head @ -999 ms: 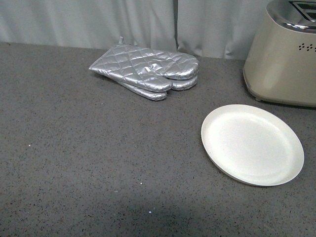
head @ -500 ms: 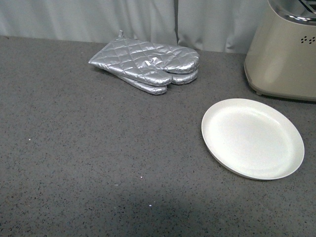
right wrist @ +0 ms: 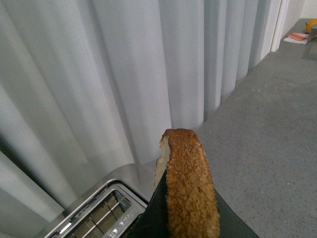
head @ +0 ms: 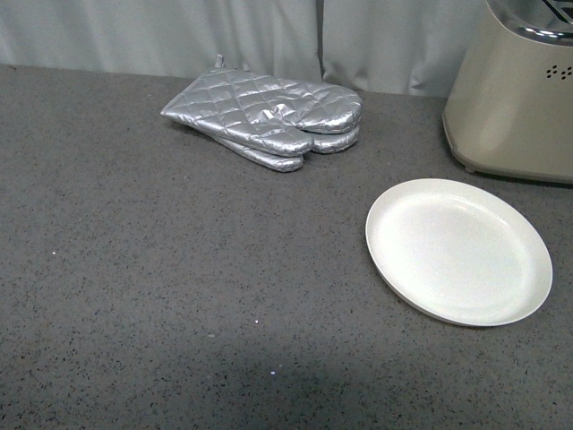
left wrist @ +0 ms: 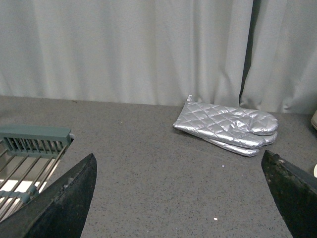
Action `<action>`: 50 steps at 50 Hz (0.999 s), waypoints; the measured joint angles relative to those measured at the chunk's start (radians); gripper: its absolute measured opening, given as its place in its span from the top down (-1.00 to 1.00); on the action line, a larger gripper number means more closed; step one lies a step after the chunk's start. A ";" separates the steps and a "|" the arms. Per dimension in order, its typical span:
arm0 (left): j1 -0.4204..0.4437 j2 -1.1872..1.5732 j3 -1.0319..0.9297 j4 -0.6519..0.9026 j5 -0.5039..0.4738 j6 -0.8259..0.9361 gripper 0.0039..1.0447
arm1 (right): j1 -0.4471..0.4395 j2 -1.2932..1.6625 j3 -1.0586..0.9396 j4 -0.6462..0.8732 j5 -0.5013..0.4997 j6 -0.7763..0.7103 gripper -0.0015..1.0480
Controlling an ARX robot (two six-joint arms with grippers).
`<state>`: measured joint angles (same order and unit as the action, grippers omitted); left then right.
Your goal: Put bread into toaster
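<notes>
A: Now, near to far. First entry?
B: One plate (head: 528, 269), white, round, near right, nothing on it. One pair of mitts (head: 269, 116), silver, quilted, stacked, far middle. One toaster (head: 510, 98), beige, far right, its top cut off by the frame.

A: And the bread (right wrist: 190, 173)?
B: One slice, brown grainy crust, rounded top. It stands on edge, clamped in the right gripper (right wrist: 188, 218), in the air beside the toaster. It does not show in the front view.

A: How does it lie relative to the slots (right wrist: 99, 218)?
B: They are open, wire guides showing, close by the slice and, by my reading, lower. The slice's flat face must run along a slot's length before lowering. Whether it does, I cannot tell.

A: The left gripper (left wrist: 178, 163)?
B: Spread wide, holding nothing, high over the table (left wrist: 148, 163), with the mitts ahead of it. I judge the right arm much the nearer.
</notes>
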<state>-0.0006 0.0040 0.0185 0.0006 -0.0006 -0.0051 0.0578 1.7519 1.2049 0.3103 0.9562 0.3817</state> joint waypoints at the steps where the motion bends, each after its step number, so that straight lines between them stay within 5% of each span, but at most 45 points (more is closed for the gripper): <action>1: 0.000 0.000 0.000 0.000 0.000 0.000 -0.88 | 0.000 0.002 -0.003 -0.002 0.001 0.002 0.95; 24: 0.000 0.000 0.000 0.000 0.000 0.000 -0.88 | -0.006 0.047 -0.027 -0.035 0.013 0.044 0.95; 50: 0.000 0.000 0.000 0.000 0.000 0.000 -0.88 | -0.001 0.079 -0.001 0.033 0.140 -0.018 0.95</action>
<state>-0.0010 0.0040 0.0185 0.0006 -0.0006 -0.0051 0.0570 1.8305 1.2041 0.3435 1.0966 0.3637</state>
